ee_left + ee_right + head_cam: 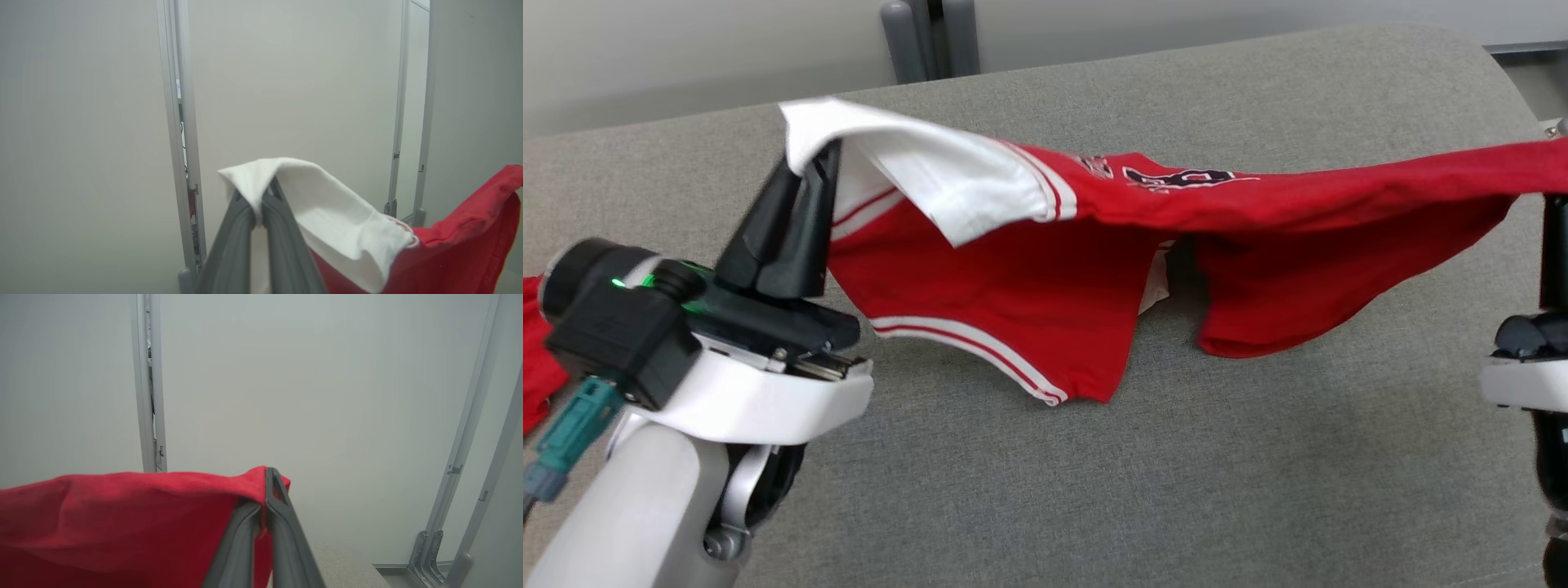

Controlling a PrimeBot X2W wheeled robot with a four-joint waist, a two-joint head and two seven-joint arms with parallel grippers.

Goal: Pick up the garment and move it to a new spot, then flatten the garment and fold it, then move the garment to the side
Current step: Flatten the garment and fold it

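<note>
Grey woven fabric covers the table (1258,457), and above it a red jersey (1029,302) with white striped trim hangs stretched like a line of washing. Its long axis runs straight across from the robot's left to its right. The middle sags, and the lower flaps droop toward the tabletop; whether they touch it I cannot tell. The white sleeve end (931,171) is the left anchor, with the left gripper (821,159) clenched on its corner, fingers pointing up and away from the robot. Far over at the right edge, the right gripper (261,494) is pinched tight on the red hem. So each arm holds one end, and the cloth lies between them rather than in front of either. To my eye, the coming move depends on that span: both arms would need to travel together and keep it taut so the jersey lands flat instead of bunching in the middle.
</note>
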